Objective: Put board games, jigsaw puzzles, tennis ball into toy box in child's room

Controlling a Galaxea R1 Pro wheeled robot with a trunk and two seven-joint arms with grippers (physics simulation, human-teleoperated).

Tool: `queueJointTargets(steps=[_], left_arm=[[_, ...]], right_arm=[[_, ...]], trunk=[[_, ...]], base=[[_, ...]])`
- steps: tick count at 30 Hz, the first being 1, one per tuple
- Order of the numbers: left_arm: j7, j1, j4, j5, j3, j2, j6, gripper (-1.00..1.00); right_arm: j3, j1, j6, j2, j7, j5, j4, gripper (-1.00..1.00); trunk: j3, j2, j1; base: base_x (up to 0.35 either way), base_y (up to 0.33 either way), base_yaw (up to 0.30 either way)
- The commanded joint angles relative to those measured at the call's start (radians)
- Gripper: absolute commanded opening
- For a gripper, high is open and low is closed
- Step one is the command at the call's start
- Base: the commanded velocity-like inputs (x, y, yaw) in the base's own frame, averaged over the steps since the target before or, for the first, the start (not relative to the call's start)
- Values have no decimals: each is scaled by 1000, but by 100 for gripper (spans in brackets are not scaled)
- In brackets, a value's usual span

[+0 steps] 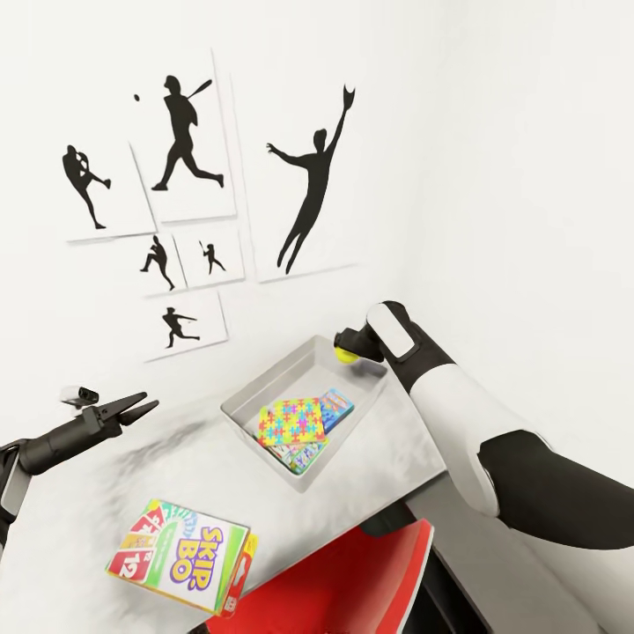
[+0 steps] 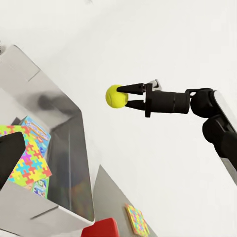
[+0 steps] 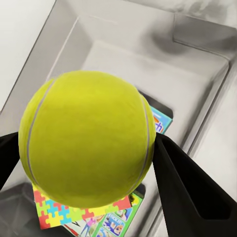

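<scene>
My right gripper point(image 1: 343, 349) is shut on the yellow-green tennis ball point(image 1: 346, 357) and holds it just above the far right corner of the pale grey toy box point(image 1: 242, 412) on the table point(image 1: 158, 467). In the right wrist view the tennis ball point(image 3: 86, 143) sits between black fingers point(image 3: 190, 195), over the toy box point(image 3: 197, 74). In the box a jigsaw puzzle point(image 1: 295, 420) lies on a printed carton point(image 1: 298, 455), beside a blue board game point(image 1: 335, 407). The Skip-Bo board game point(image 1: 180, 555) lies near the table's front edge. My left gripper point(image 1: 143, 409) hovers open and empty, left of the box.
A red swivel chair point(image 1: 352, 572) stands against the table's front edge, right of the Skip-Bo carton. Black baseball-player prints point(image 1: 185, 141) hang on the white wall behind the table. The left wrist view looks across the toy box point(image 2: 74, 148) at the right gripper point(image 2: 129, 96) and the ball point(image 2: 116, 96).
</scene>
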Motion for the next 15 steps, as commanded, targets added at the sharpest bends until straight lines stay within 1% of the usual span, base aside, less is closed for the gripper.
queueJointTargets(steps=[1,6,8,12,15], left_arm=[[-4,-1,0,-1,0,0,11,100],[-4,0,0,-1,0,0,10,100],[-3,-1,0,-2,-1,0,10,100],[-2,0,0,-2,-1,-2,10,100],[-1,-1,0,-3,-1,-2,10,100]], right_arm=[[2,-1,-1,0,-11,-11,-1,-100],[2,-1,-14,0,-11,-5,-2,-100],[2,-1,-30,0,-11,10,-2,-100],[1,-1,-47,0,-9,54,-2,-100],[1,-1,-50,0,-5,71,-2,-100]], trunk=[[-4,-2,1],[-12,-2,1],[-15,-2,1],[-21,-2,1],[-26,-2,1]], base=[[0,0,0],[0,0,0],[0,0,0],[0,0,0],[0,0,0]])
